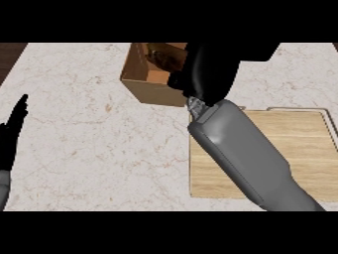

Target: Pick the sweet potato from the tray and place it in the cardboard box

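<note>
While the black right hand (209, 69) hangs over the brown cardboard box (151, 82), I cannot see its grip. A sweet potato is likely hard; hold its middle.

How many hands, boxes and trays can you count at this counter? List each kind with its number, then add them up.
Hands: 2 (left hand, right hand)
Boxes: 1 (cardboard box)
Trays: 1 (wooden tray)
Total: 4
</note>
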Controlling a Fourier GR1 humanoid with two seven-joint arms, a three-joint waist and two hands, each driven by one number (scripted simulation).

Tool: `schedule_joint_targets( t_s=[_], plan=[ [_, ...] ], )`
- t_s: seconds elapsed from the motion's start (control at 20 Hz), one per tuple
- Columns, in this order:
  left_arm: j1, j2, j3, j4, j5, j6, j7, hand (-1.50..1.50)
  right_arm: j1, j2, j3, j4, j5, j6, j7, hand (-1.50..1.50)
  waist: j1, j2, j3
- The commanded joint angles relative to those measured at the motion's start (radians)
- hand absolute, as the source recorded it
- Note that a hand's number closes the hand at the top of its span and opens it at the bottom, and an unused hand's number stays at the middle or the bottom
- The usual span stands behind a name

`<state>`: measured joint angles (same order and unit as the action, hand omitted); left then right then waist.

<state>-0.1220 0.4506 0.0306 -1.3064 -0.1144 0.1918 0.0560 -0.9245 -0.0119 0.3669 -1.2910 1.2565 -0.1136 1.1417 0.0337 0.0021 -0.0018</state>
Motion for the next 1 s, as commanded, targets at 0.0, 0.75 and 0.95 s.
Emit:
schedule_joint_targets(
  t_s=[0.0,0.75,0.95],
  plan=[
    [-0.007,-0.021,-0.016,-0.01,-0.011,0.004,0.003,0.0,-0.084,0.011,-0.045,0.123,-0.045,-0.156,0.174,1.5,0.02,0.008,0.001],
    [-0.043,-0.005,-0.001,-0.032,-0.009,-0.027,0.045,0.0,-0.308,0.0,-0.353,0.739,-0.145,-0.407,-0.121,1.5,0.04,0.023,0.002],
    [-0.062,-0.011,-0.012,-0.022,-0.024,-0.023,0.027,0.0,-0.308,0.011,-0.431,0.805,-0.176,-0.513,-0.079,-1.5,0.057,0.037,0.002]
  ],
)
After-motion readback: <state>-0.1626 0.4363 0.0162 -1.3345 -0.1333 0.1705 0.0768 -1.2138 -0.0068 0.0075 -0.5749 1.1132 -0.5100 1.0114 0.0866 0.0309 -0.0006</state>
